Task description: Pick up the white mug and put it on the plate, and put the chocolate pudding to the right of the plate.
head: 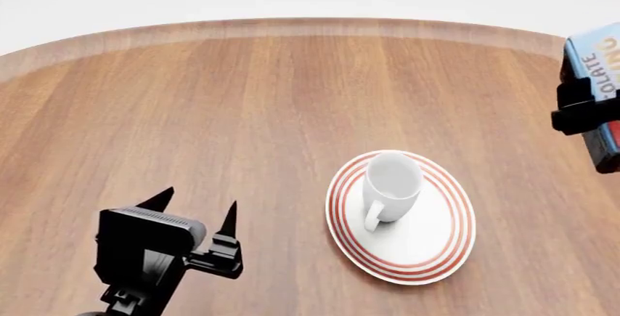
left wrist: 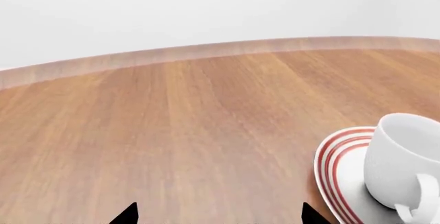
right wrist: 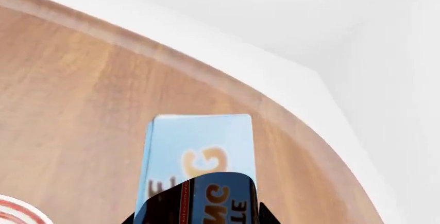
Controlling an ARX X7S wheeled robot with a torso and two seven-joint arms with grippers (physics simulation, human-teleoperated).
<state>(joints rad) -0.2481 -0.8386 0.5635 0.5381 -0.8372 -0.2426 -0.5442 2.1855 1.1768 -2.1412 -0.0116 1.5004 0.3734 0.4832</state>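
In your left wrist view, the white mug stands on the plate, handle toward the camera, with bare wooden table stretching off to a pale raised edge. Only the two dark fingertips of your left gripper show, set wide apart with nothing between them.

In your head view, the plate lies on the table toward the right of centre, and the mug stands on its far-left part, handle pointing toward you. Your left gripper sits well to the left of the plate, prongs spread and empty. At the right edge, your right gripper is clamped on the chocolate pudding, far to the right of the plate and partly cut off by the frame.

In your right wrist view, the pudding carton fills the lower middle, light blue face with orange lettering toward the camera, held between the dark fingers. A sliver of the plate's red rings shows in one corner. You cannot tell here whether the carton touches the table.
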